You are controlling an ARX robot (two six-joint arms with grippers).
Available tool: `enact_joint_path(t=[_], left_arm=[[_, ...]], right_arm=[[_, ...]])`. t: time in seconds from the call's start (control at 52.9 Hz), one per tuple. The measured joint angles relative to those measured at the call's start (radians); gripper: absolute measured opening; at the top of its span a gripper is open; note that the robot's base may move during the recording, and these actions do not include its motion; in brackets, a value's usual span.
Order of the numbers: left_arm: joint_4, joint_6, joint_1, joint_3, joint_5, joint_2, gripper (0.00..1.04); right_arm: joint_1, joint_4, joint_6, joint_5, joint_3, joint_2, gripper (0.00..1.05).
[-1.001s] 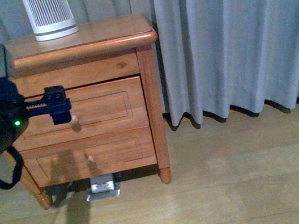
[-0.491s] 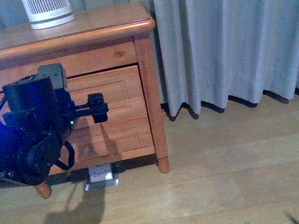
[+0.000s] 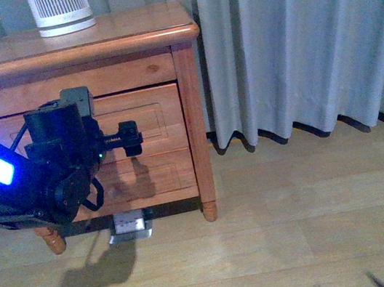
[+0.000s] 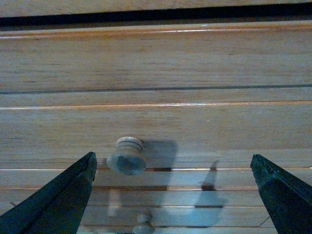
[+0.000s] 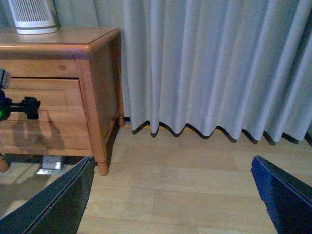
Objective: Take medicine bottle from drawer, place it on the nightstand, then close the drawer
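- Left gripper (image 4: 171, 161): its dark fingers (image 4: 58, 195) are spread wide and hold nothing. It sits close to the front of the drawer (image 3: 154, 116).
- Knob (image 4: 126, 156): small, round, turned pale wood. It lies between the fingers, nearer one than the other, and touches neither. It is probably smooth and a little slippery, so the surest hold would be behind its wider head.
- Drawer: orange-brown wood with a recessed panel, shut flush with the frame. It looks rigid and should slide out on a straight pull.
- Medicine bottle: not visible in any view, presumably inside the shut drawer. It is likely light, stiff and smooth, best taken around the body below the cap.
- Nightstand (image 3: 122, 33): its glossy, rounded-edge top carries a ribbed white device (image 3: 61, 11) at the back.
- Right gripper (image 5: 171, 161): fingers apart and empty, well away from the nightstand. It faces the pleated grey curtain (image 5: 209, 63) and the pale plank floor (image 5: 185, 195).
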Motion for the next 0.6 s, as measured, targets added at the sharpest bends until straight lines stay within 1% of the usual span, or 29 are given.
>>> enact_joint_path(t=[0.264, 0.604], left_arm=[[-0.032, 0.01, 0.01, 0.076, 0.003, 0.041, 0.98], [-0.067, 0.016, 0.034, 0.115, 0.0, 0.06, 0.98]], right_arm=[[0.0, 0.0, 0.0, 0.0, 0.0, 0.0, 0.98], [0.0, 0.0, 0.0, 0.0, 0.0, 0.0, 0.98]])
